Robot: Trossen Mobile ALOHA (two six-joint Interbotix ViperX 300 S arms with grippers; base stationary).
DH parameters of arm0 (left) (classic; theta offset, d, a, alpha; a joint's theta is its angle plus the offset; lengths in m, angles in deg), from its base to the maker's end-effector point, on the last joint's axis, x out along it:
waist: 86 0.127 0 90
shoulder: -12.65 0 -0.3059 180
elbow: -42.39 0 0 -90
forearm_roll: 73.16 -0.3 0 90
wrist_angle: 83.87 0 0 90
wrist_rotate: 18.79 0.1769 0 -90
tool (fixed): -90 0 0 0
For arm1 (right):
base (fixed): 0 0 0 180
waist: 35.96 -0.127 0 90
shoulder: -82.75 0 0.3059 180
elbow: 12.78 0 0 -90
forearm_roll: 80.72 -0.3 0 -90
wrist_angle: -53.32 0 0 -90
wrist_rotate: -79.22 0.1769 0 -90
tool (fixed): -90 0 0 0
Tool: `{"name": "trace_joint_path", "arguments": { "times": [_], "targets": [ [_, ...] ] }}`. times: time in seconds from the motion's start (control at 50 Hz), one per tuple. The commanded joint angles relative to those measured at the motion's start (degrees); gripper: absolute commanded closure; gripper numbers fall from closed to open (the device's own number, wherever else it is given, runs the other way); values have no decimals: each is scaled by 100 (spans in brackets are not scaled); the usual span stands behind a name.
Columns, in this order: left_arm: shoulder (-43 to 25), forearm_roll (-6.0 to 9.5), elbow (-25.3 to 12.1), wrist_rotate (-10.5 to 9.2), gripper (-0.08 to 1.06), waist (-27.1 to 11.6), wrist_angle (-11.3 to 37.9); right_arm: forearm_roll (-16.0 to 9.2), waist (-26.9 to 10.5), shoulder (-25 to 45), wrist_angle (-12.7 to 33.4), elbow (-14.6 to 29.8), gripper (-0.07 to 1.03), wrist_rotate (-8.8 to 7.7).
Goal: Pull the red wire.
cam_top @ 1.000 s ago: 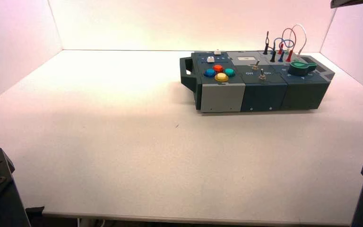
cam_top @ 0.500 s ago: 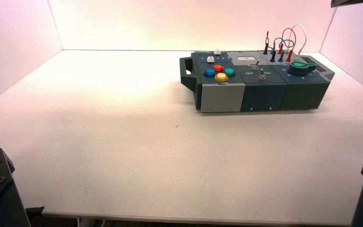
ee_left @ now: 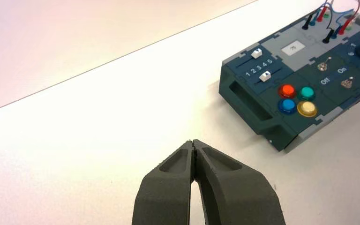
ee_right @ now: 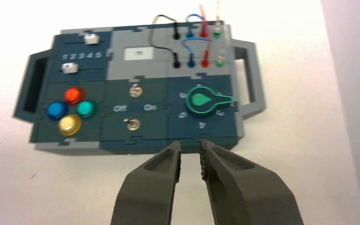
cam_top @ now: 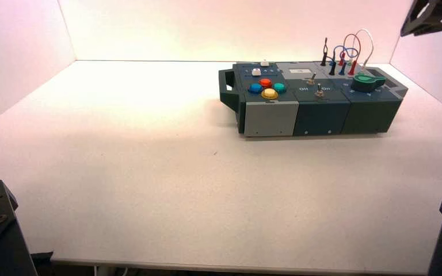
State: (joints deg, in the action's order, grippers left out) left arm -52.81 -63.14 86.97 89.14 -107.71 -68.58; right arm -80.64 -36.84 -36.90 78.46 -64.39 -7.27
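Note:
The red wire point(cam_top: 351, 45) arches above the far right corner of the box point(cam_top: 316, 112), with a red plug in a socket at each end. In the right wrist view its plugs point(ee_right: 205, 60) stand between the blue and white ones. My right gripper point(ee_right: 190, 147) is open by a narrow gap and empty, hovering above the table on the near side of the box, in line with the green knob point(ee_right: 201, 101). Part of the right arm point(cam_top: 431, 14) shows at the top right of the high view. My left gripper point(ee_left: 193, 143) is shut and empty, far left of the box.
Blue point(ee_right: 191, 44), black point(ee_right: 176, 44) and white point(ee_right: 219, 47) wires are plugged in beside the red one. The box also bears four coloured buttons point(cam_top: 267, 88), two toggle switches point(cam_top: 319, 90) and two sliders point(cam_top: 256, 72). White walls enclose the table point(cam_top: 149, 161).
The right arm has come further into view at the top right corner of the high view. The box and the wires have not moved.

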Motion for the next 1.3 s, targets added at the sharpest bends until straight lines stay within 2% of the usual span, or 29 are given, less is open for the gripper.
{"name": "trace_joint_path", "arguments": {
  "times": [0.02, 0.32, 0.54, 1.0, 1.3],
  "targets": [
    [79, 26, -167, -9, 101, -26, -26, -18, 53, 202, -62, 229, 58, 35],
    [62, 35, -167, -18, 101, -70, -18, -18, 53, 879, -62, 475, 58, 35],
    [35, 26, -158, -9, 101, -114, -18, 9, 53, 1468, -132, 905, 58, 0],
    [70, 35, -149, -9, 101, -105, 9, 18, 53, 3401, -167, 2004, 62, -9],
    [79, 26, -141, -9, 101, -114, 18, 26, 70, 4025, -246, 2443, 62, -18]
  ]
}}
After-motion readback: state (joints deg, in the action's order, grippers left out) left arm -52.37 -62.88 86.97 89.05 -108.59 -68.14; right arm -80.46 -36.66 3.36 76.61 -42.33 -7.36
